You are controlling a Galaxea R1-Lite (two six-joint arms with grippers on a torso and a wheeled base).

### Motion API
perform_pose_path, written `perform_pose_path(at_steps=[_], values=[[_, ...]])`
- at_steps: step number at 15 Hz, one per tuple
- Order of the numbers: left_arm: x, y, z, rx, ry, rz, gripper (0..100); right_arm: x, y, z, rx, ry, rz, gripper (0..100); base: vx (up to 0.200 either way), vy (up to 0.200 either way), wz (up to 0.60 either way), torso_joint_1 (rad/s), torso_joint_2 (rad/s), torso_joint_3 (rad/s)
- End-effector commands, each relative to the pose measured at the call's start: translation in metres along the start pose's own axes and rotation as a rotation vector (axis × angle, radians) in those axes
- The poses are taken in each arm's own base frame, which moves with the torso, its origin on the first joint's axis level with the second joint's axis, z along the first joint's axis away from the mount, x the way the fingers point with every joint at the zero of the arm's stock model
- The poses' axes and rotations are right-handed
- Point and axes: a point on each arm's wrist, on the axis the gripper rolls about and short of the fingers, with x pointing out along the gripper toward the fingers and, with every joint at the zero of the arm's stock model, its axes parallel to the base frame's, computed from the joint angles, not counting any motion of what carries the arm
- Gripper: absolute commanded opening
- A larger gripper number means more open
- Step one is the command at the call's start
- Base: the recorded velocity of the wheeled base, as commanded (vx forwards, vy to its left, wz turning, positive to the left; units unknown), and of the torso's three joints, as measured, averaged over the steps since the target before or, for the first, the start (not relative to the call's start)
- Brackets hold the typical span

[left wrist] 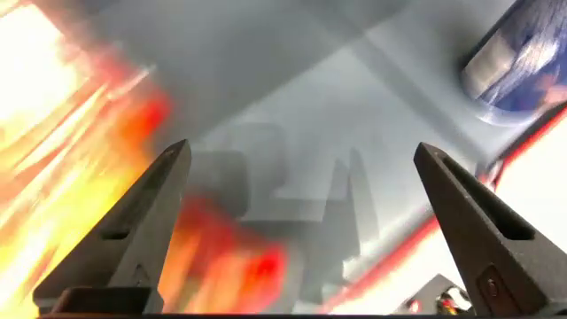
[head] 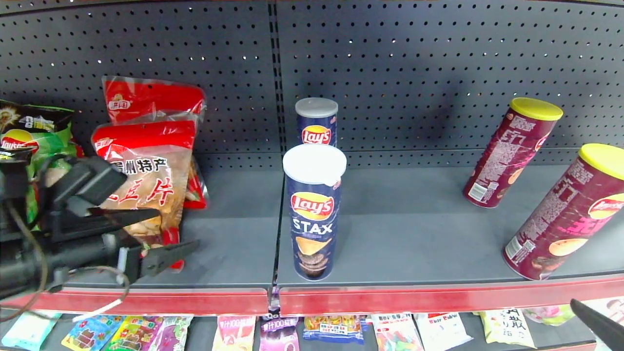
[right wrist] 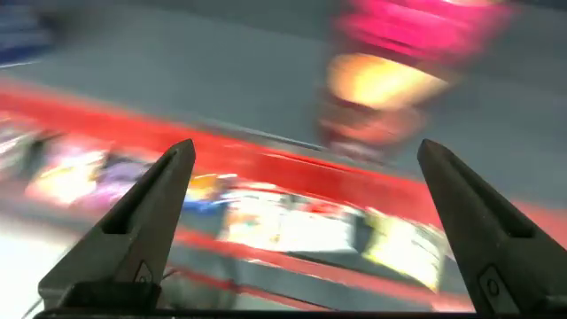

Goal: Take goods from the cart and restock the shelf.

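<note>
My left gripper (head: 179, 227) is open and holds nothing; it hovers over the front of the grey shelf (head: 414, 234), just in front of the red snack bags (head: 151, 165). In the left wrist view the open gripper (left wrist: 301, 151) faces the shelf floor, with a red bag (left wrist: 53, 115) on one side and a blue can (left wrist: 523, 62) farther off. Two blue chip cans stand mid-shelf, one in front (head: 314, 214) and one behind (head: 317, 122). My right gripper (right wrist: 306, 146) is open and empty, below the shelf's red front edge (right wrist: 266, 155), facing a maroon can (right wrist: 399, 71). One of its fingers (head: 597, 322) shows at the lower right.
Two maroon cans with yellow lids (head: 512, 151) (head: 565, 214) stand at the right. A green chip bag (head: 29, 141) sits at the far left. Bare shelf floor lies between the blue and maroon cans. Several small packets (head: 331, 329) line the lower shelf.
</note>
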Motion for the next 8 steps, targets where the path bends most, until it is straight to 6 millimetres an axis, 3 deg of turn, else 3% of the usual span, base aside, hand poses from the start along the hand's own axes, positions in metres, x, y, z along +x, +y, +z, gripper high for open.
perform_pose_path(at_steps=[1, 3, 5, 8], values=[[-0.123, -0.051, -0.056, -0.121, -0.026, 0.254, 100, -0.011, -0.006, -0.014, 0.033, -0.025, -0.161, 100, 0.000, 0.000, 0.00, 0.000, 0.00, 0.000], [-0.150, -0.083, -0.096, -0.163, -0.008, 0.269, 100, -0.020, -0.008, -0.024, 0.053, -0.049, -0.262, 100, 0.000, 0.000, 0.00, 0.000, 0.00, 0.000], [-0.159, -0.099, -0.129, -0.191, -0.028, 0.349, 100, -0.029, -0.007, -0.039, 0.058, -0.035, -0.377, 100, 0.000, 0.000, 0.00, 0.000, 0.00, 0.000], [-0.151, -0.102, -0.155, -0.223, -0.101, 0.416, 100, -0.040, -0.001, -0.060, 0.073, 0.040, -0.492, 100, 0.000, 0.000, 0.00, 0.000, 0.00, 0.000]])
